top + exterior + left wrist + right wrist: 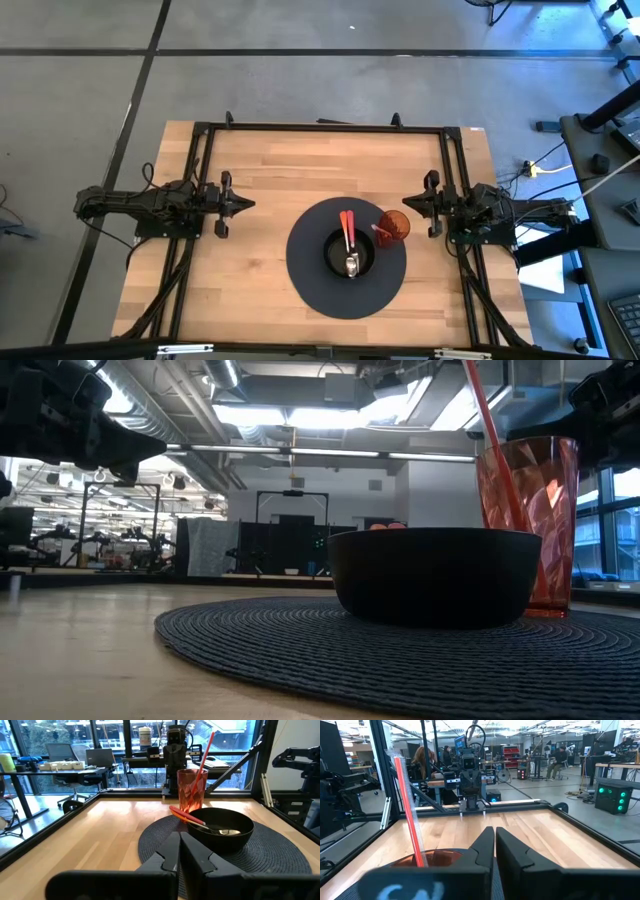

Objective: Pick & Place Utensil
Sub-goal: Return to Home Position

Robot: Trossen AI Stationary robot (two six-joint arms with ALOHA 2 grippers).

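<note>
The utensil (pixel 348 245) is a small spoon with a silver head and an orange-red handle. Its head lies inside the black bowl (pixel 349 254) and its handle leans on the bowl's far rim (pixel 186 815). The bowl stands on a round dark placemat (pixel 310 275). My left gripper (pixel 247 204) is shut and hovers over the bare wood left of the mat. My right gripper (pixel 408 203) is shut and hovers just right of the red cup (pixel 394 226).
The red faceted cup (pixel 192 789) holds a red straw (pixel 409 815) and stands on the mat's right far part, next to the bowl. A black frame (pixel 320 127) runs round the table's left, far and right sides. Bare wood lies left of the mat.
</note>
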